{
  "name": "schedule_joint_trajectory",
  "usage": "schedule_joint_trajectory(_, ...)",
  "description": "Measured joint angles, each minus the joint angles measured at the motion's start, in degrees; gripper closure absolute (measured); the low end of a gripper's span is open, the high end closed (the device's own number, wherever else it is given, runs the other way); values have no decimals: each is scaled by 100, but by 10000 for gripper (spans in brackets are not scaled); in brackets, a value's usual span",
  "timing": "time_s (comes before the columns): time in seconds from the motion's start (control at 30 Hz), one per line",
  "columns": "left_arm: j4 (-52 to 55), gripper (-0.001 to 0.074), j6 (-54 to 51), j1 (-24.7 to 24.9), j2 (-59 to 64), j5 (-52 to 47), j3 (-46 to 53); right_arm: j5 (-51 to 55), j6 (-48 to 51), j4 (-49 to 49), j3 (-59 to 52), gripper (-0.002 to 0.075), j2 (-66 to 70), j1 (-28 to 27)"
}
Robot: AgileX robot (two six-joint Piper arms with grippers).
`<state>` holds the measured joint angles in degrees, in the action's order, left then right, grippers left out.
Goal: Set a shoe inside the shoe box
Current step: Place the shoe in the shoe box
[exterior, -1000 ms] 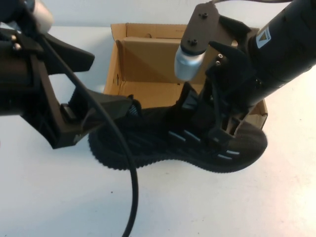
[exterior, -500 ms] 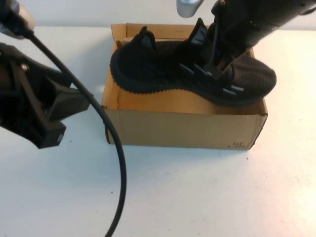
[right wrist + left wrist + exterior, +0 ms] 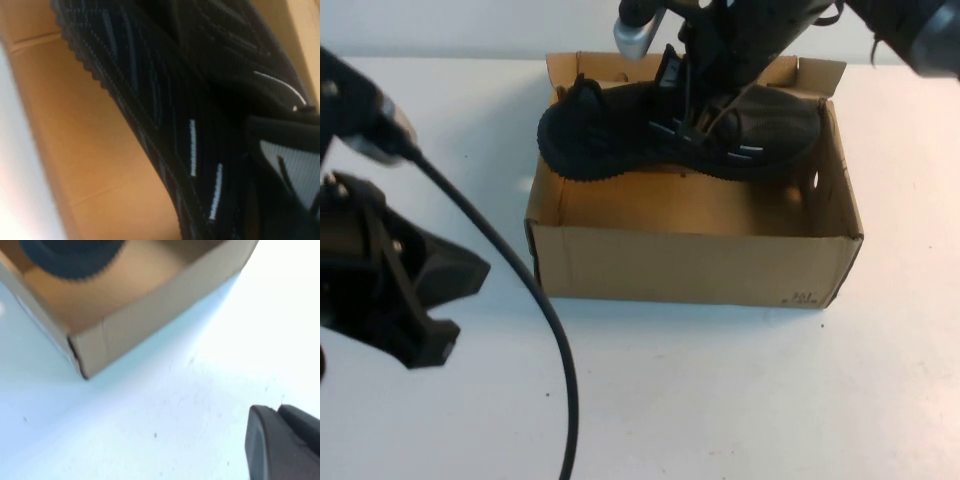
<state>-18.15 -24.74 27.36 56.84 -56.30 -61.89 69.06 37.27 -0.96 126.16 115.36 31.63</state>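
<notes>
The black sneaker [image 3: 610, 130] with white dash marks hangs tilted over the back half of the open brown shoe box [image 3: 690, 265], its toe to the right and its heel to the left. My right gripper [image 3: 705, 112] comes down from the top and is shut on the shoe's middle, by the tongue. The right wrist view shows the shoe's side [image 3: 150, 100] close above the box floor [image 3: 75, 150]. My left gripper [image 3: 455, 305] is shut and empty over the table, left of the box's front corner. Its view shows both fingertips [image 3: 280, 445], the box corner [image 3: 125, 325] and the ridged sole [image 3: 75, 260].
The box's flaps [image 3: 570, 65] stand up along its back edge, and its right wall has round holes [image 3: 814, 180]. A black cable [image 3: 555, 340] from the left arm arcs over the white table [image 3: 740, 400] in front of the box.
My right gripper lifted the shoe from the table in front of the box, over the front wall, and back over the box. My left gripper closed and drew back to the left.
</notes>
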Motion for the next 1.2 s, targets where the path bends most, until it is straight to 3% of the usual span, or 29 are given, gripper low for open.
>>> schedule_joint_trajectory(0.2,8,734,0,0,0,159,566,-246,12,15,283,690,526,-192)
schedule_joint_trajectory(0.5,8,734,0,0,0,376,668,-566,12,96,304,690,1031,-575)
schedule_joint_trajectory(1.2,-2,734,0,0,0,423,678,-983,12,376,324,691,1629,-602)
